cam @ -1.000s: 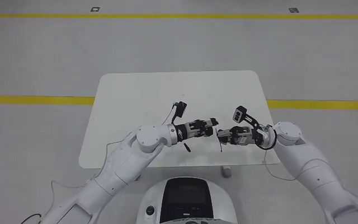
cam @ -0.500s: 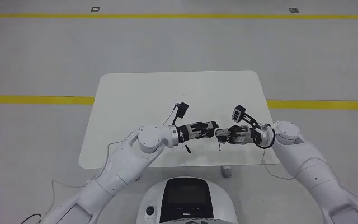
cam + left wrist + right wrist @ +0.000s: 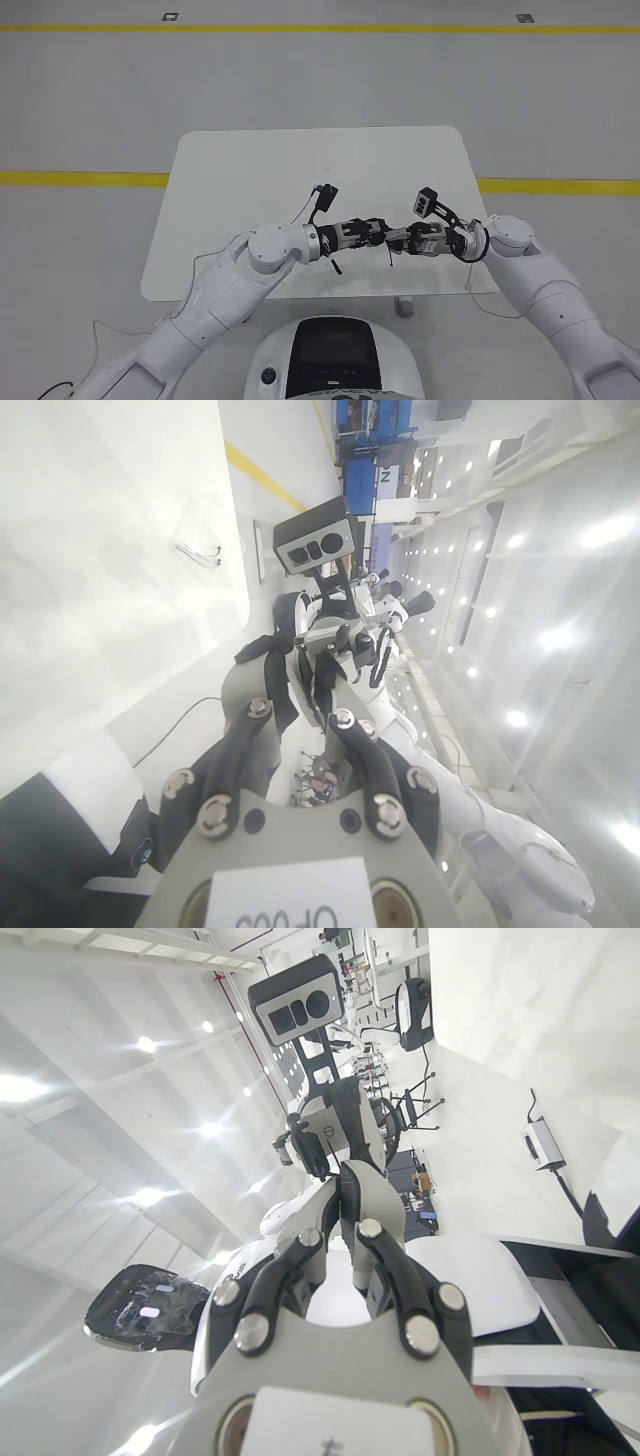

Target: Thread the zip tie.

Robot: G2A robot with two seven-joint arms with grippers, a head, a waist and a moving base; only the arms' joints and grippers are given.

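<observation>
Over the front part of the white table (image 3: 250,180) my two grippers meet tip to tip. The left gripper (image 3: 380,234) comes in from the left and the right gripper (image 3: 402,240) from the right. A thin black zip tie (image 3: 391,256) hangs down between them. In the left wrist view the black strap (image 3: 276,682) sits between the left gripper's (image 3: 287,680) fingers, which are closing on it. In the right wrist view the right gripper's (image 3: 345,1188) fingers are pressed together, facing the left gripper close by; what they pinch is hard to make out.
A short black piece (image 3: 335,265) lies beneath the left forearm near the table's front edge. A couple of thin pale ties (image 3: 197,552) rest on the tabletop farther off. The table's back half is bare.
The left gripper has barely moved, but its fingers have closed further. The right gripper has edged slightly left.
</observation>
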